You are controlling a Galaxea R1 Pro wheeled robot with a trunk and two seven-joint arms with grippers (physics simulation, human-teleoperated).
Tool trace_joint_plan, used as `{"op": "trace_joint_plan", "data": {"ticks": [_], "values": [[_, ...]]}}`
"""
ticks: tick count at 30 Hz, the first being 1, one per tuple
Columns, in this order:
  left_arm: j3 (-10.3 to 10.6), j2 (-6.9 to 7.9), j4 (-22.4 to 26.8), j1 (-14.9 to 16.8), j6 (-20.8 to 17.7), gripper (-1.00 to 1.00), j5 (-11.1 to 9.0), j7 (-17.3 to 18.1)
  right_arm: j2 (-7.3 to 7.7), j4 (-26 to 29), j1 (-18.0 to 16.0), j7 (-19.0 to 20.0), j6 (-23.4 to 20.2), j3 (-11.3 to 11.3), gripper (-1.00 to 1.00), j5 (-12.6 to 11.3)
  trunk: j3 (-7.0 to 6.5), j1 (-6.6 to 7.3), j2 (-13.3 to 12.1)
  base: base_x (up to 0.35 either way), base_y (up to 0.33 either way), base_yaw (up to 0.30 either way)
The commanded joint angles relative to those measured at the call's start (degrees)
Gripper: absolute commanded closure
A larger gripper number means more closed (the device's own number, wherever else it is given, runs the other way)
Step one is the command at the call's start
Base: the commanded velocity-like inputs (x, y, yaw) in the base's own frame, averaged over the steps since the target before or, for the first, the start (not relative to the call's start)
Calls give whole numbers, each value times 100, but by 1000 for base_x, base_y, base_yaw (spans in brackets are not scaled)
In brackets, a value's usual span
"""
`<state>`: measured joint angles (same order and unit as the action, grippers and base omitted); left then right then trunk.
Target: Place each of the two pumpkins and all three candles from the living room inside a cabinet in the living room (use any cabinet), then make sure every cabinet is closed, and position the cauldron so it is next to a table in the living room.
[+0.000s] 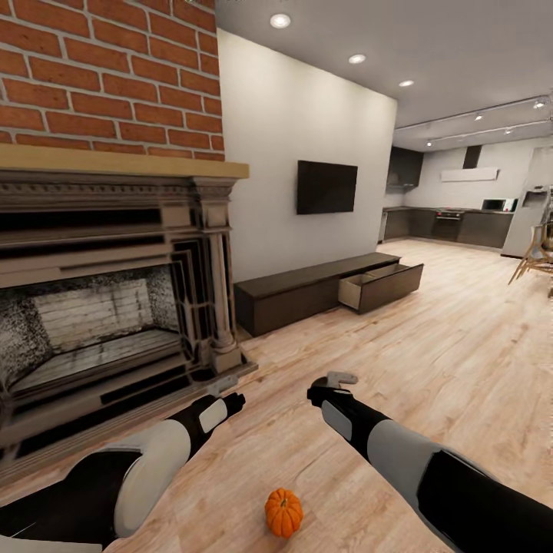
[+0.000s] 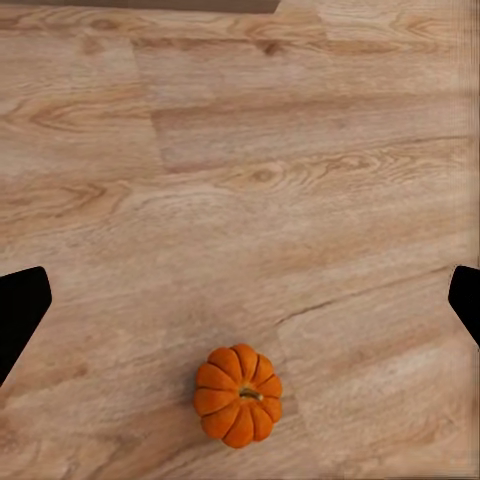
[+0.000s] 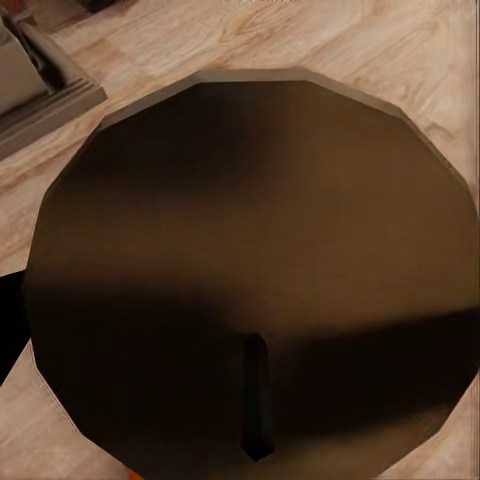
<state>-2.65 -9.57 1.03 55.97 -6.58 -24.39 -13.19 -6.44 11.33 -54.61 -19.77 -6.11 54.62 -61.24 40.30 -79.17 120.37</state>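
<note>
A light, rigid pumpkin point(image 2: 238, 394), graspable across its ribbed sides, is shown on the floor point(image 2: 300, 150) beneath the spread-apart left end effector point(image 2: 240, 300).

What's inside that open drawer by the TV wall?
The cabinet has one open drawer. Its pale inner walls show; its bottom is hidden by the drawer front, so contents cannot be seen.

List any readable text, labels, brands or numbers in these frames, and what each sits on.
None readable.
TV: black screen, no logo visible.
Pumpkin: no markings.
Cabinet: plain fronts, one drawer open.
Kitchen appliances: too small and blurred to tell.
Round dark surface: unmarked.
</note>
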Motion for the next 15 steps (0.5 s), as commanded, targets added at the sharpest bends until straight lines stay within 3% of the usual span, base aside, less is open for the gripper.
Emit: {"op": "trace_joint_plan", "data": {"ticks": [1,15], "values": [[-25,-1,11,1,-27,-100,5,-26,2,10,-5,-36,-31,40,100,-20,-1,1,3,0,0,-175],[-25,-1,11,1,-26,-100,5,-33,0,10,-4,-36,-31,44,100,-20,-93,1,3,0,0,-175]]}}
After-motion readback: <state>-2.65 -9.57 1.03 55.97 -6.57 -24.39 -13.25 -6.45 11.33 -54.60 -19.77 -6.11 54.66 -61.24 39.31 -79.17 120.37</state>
